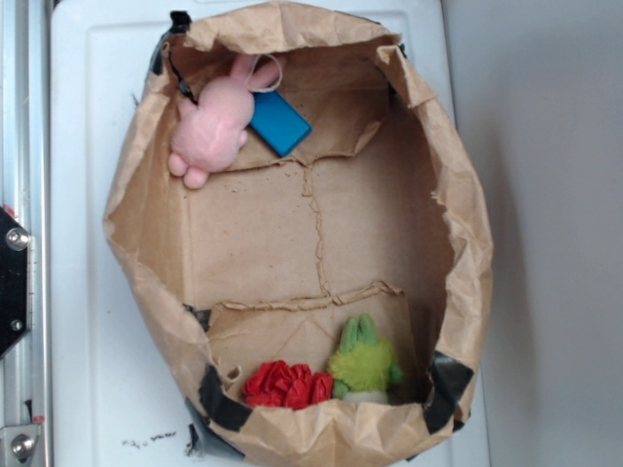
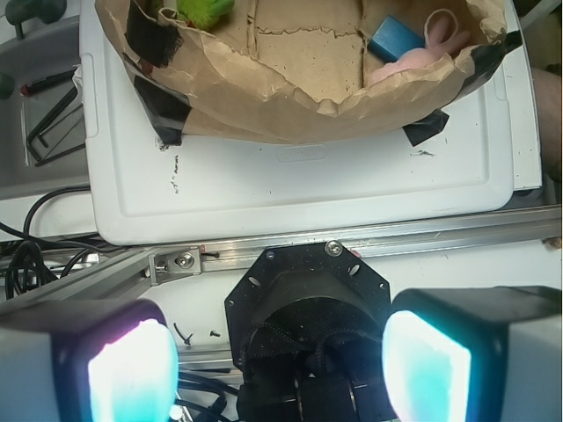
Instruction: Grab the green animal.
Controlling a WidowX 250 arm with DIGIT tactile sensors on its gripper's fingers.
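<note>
**A:** What surface are you working over?

**B:** A white plastic tray (image 1: 88, 195), speckled with a few dark crumbs, carries an open brown paper bag (image 1: 467, 224) patched with black tape. In the wrist view an aluminium rail (image 2: 369, 236) lies between you and the tray, with loose cables (image 2: 35, 255) at the left edge.

**A:** And nearest the camera?

**B:** The gripper (image 2: 280, 360). Its two pale pads stand well apart with nothing between them, so the hand is spread wide and empty, hanging outside the bag, apart from everything in it.

**A:** Where is the target?

**B:** The green animal (image 1: 363, 362) sits upright on the bag floor against one end wall, just beside a red ruffled lump (image 1: 288, 385). From the wrist it shows only as a green scrap (image 2: 204, 9) at the top edge. At the far end lie a pink plush bunny (image 1: 212, 125) and a blue block (image 1: 279, 123).

**A:** How would you do the approach well?

**B:** Judging from this layout, you carry the hand over the rim, descend clear of the crumpled paper wall, and straddle the fuzzy body away from the red lump. The plush probably compresses, so close firmly.
</note>
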